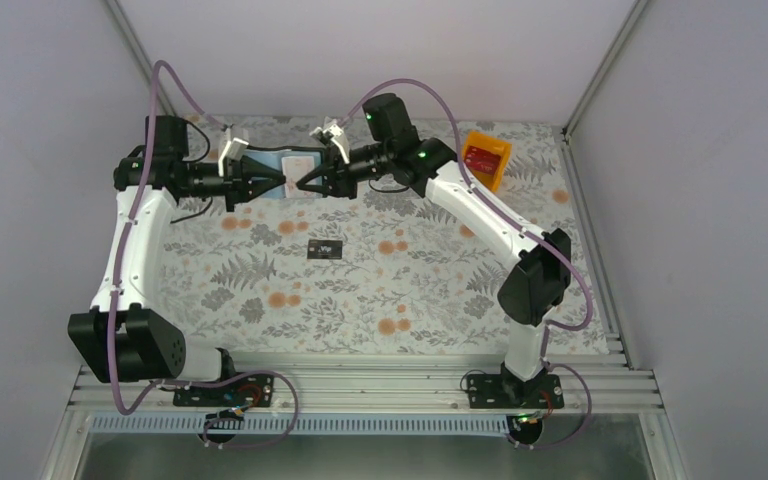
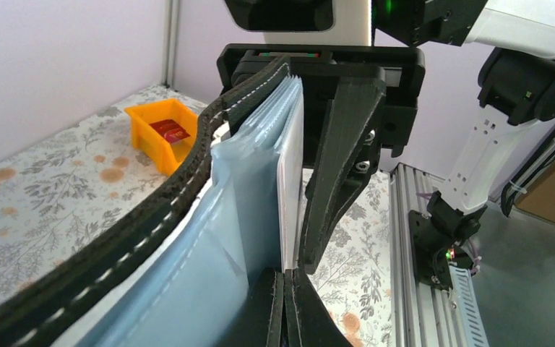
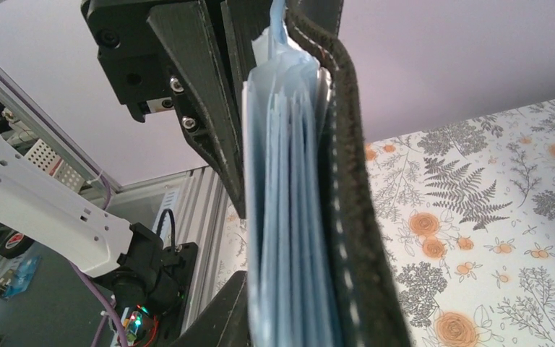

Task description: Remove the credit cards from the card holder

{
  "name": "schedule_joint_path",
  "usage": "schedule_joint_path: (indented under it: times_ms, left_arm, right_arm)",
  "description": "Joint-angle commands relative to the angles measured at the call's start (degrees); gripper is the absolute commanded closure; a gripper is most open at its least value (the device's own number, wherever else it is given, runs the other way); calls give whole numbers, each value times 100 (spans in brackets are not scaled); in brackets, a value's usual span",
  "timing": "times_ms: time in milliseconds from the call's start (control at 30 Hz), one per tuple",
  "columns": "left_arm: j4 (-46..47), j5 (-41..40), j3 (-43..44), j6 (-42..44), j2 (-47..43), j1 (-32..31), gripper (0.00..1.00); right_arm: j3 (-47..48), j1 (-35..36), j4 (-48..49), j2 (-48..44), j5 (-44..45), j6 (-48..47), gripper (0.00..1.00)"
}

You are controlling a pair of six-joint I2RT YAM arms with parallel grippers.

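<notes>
card holder (image 2: 188, 246) in pinch of left gripper (image 2: 285, 300); orange bin (image 2: 152, 153) beyond

Card holder (image 1: 297, 163): black, stitched edge, open, raised in the air, bluish clear sleeves (image 3: 289, 217) fanned.
Black card (image 1: 325, 249): white marks, flat on the table (image 1: 430, 300), apart from holder.

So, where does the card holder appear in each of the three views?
Top external: card holder, upper centre, over the floral table.
Left wrist: it fills the centre and left.
Right wrist: it stands edge-on at centre.
Shared landmark: the floral table.
</notes>
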Motion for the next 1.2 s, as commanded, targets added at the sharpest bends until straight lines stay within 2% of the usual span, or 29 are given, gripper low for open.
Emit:
schedule_joint_path:
  times_ms: [0,200,333,533,600,633,700,767,867,967,1033,1067,1100,1167]
  left_arm:
    - [224,-23,42,-71,-45,94,98]
    - [301,-204,-2,-118,-52,229,98]
    - [511,-611,-162,-247,-93,242,98]
    - [630,-394,-283,-331,-117,226,98]
    - [713,-268,-365,-390,-113,217,98]
    - [728,-213,-382,-397,-113,217,96]
    - [732,-82,-388,-385,-105,196,80]
    - [652,90,-371,-285,-97,157,71]
    - [598,160,-336,-230,-66,59,68]
    - [536,180,-281,-175,-11,20,71]
    - [473,199,-248,-121,-7,-1,81]
    - [415,212,-229,-48,-4,-2,91]
    - [277,242,-195,86,7,-3,97]
    - [-165,345,-69,606,14,36,98]
  right_arm:
    - [25,-82,-157,-309,-94,-365,79]
    - [33,-203,-273,-346,-152,-434,79]
    - [-5,-218,-215,-336,-189,-413,81]
    - [57,-221,-224,-266,-474,-401,95]
    - [29,-221,-198,-283,-565,-419,96]
    - [-1,-221,-158,-304,-622,-418,96]
    - [-58,-221,-92,-330,-737,-413,96]
    - [-73,-221,-67,-352,-847,-420,96]
    - [-54,-213,-60,-342,-995,-466,96]
    - [-54,-212,-79,-340,-1041,-508,96]
    - [-64,-212,-84,-345,-1022,-521,96]
    - [-63,-212,-96,-344,-983,-523,96]
    - [-64,-212,-112,-348,-932,-537,96]
    - [-91,-240,-151,-377,-836,-603,96]
